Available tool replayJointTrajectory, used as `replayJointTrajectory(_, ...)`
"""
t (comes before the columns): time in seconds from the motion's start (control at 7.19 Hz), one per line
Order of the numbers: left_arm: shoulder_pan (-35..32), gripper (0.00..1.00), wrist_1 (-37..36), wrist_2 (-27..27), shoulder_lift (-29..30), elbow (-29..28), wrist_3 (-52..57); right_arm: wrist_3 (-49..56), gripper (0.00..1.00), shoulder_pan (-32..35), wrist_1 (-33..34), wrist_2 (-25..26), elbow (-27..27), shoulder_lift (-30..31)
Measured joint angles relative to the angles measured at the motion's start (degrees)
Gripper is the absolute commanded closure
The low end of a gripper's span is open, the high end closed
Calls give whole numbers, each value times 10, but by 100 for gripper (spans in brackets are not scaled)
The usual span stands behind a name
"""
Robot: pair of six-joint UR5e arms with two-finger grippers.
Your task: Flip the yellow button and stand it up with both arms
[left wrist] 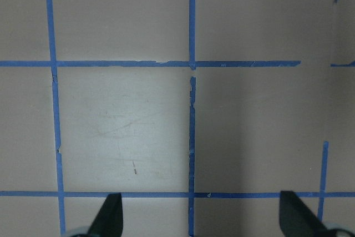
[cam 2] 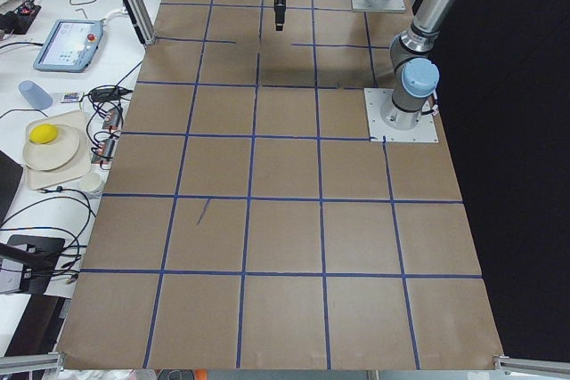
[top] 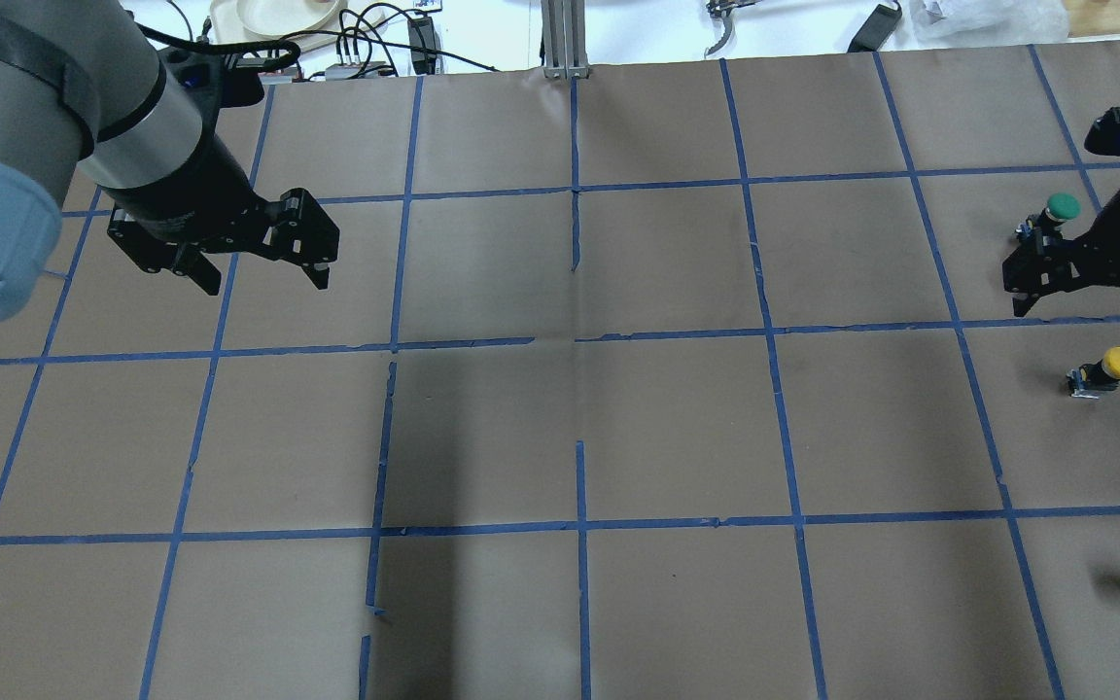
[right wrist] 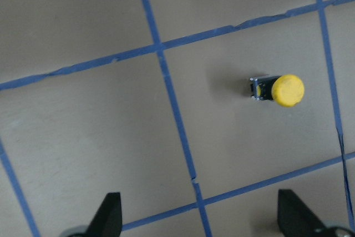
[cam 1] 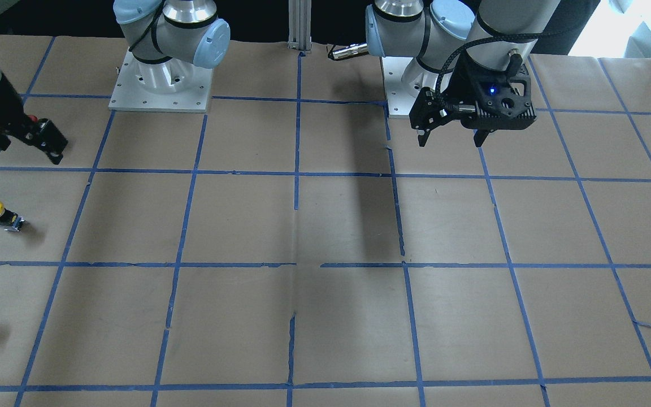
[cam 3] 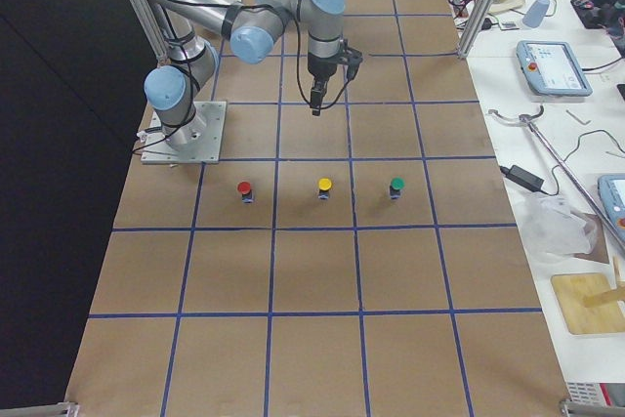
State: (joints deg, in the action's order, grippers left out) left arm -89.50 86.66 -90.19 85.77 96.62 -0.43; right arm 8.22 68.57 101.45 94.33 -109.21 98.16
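While both pairs of jaws gape wide, the yellow button sits on the tabletop, two o'clock in the right wrist view; likely light, rigid, best pinched across its base.

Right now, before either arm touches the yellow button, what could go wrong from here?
1. In the right wrist view the yellow button sits off-centre, toward one side of the open right gripper. A straight descent might strike it instead of straddling it.
2. The left gripper hangs far across the table, so the two-arm flip would likely need a long carry, and the small button could slip.
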Motion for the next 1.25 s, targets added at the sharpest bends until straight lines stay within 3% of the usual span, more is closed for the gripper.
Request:
replayJointTrajectory(0.42,0,0,-1,1,2,-2,0,-48,0,53,-135,-67,52,63)
replayJointTrajectory(0.83,0,0,-1,10,1,-1,-1,-106,0,150,-136,-64,84,27)
replayJointTrajectory(1.25,1,0,0,12,1,-5,0,-134,0,194,-130,-30,92,10)
